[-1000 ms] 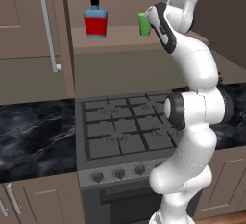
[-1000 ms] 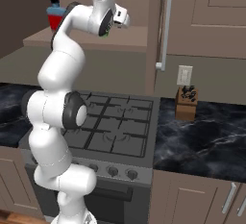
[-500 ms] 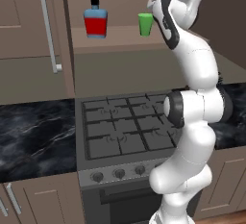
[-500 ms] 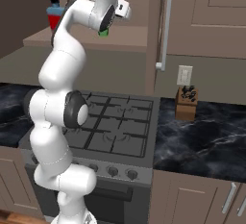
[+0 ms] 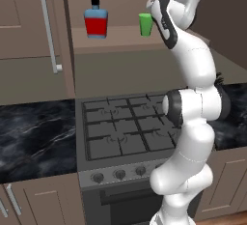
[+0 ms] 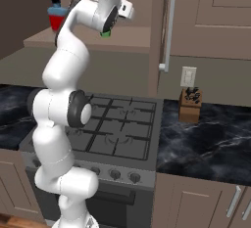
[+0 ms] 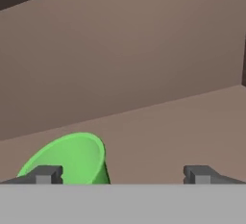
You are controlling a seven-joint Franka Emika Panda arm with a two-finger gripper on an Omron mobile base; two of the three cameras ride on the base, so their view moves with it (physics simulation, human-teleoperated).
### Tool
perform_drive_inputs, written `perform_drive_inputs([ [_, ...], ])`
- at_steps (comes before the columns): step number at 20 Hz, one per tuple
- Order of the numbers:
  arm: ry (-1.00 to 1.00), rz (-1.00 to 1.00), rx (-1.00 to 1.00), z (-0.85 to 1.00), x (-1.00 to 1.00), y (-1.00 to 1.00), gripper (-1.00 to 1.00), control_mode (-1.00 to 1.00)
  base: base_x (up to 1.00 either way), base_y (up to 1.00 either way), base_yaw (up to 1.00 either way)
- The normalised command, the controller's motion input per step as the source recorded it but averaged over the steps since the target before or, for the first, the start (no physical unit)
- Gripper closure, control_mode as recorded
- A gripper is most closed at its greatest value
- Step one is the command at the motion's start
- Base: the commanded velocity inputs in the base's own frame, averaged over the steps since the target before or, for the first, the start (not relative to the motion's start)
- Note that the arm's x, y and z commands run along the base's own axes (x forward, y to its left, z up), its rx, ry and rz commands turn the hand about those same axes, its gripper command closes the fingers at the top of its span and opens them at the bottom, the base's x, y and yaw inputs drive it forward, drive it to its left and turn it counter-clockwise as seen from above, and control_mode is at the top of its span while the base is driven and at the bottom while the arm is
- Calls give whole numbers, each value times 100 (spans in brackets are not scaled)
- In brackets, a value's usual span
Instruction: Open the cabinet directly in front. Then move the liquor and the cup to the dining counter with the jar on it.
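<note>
With the cabinet already opened, the green cup is being approached at seven o'clock of the spread, empty gripper, while the liquor is standing beside it on the shelf, so both are not yet being carried.

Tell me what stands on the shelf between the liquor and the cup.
Nothing: in the left base view the shelf is bare between the liquor and the cup.
</note>
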Motion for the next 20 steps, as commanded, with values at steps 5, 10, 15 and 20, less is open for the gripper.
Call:
perform_drive_inputs([
  [5, 0, 0, 0, 0, 36, 0, -100, -100, 0, 0, 0],
  [10, 0, 0, 0, 0, 39, 0, -100, -100, 0, 0, 0],
  [15, 3, 0, 0, 0, 34, 0, -100, -100, 0, 0, 0],
  [20, 16, 0, 0, 0, 16, 0, -100, -100, 0, 0, 0],
])
